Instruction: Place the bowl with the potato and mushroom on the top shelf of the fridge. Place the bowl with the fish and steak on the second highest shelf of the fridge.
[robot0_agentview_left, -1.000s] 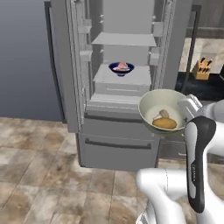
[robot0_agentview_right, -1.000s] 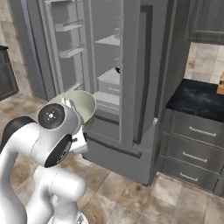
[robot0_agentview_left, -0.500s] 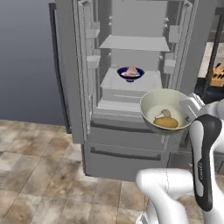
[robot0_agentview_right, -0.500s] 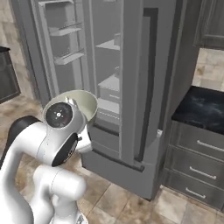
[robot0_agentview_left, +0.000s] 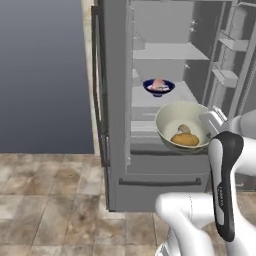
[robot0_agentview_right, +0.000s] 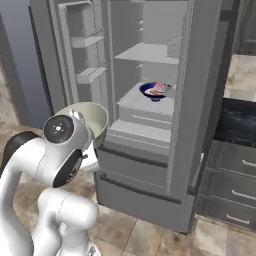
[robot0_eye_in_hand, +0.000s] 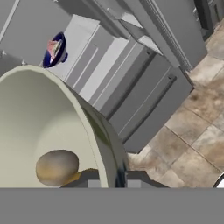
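Before the open fridge (robot0_agentview_left: 120, 165), the cream bowl (robot0_agentview_left: 170, 131) (potato (robot0_agentview_left: 185, 139) inside) is clamped by the gripper (robot0_agentview_left: 214, 120); lifting to the top shelf (robot0_agentview_left: 167, 51) comes next.

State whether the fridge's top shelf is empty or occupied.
Empty: the top shelf is bare; the blue bowl sits on the shelf below.

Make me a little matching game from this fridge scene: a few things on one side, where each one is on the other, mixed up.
Things:
1. potato
2. blue bowl
3. cream bowl
4. top shelf

Places or states:
A. bare, high inside the fridge
B. lying inside the cream bowl
C. standing on the second highest shelf, food in it
D. held up by the gripper in front of the open fridge

Pairs: 1-B, 2-C, 3-D, 4-A
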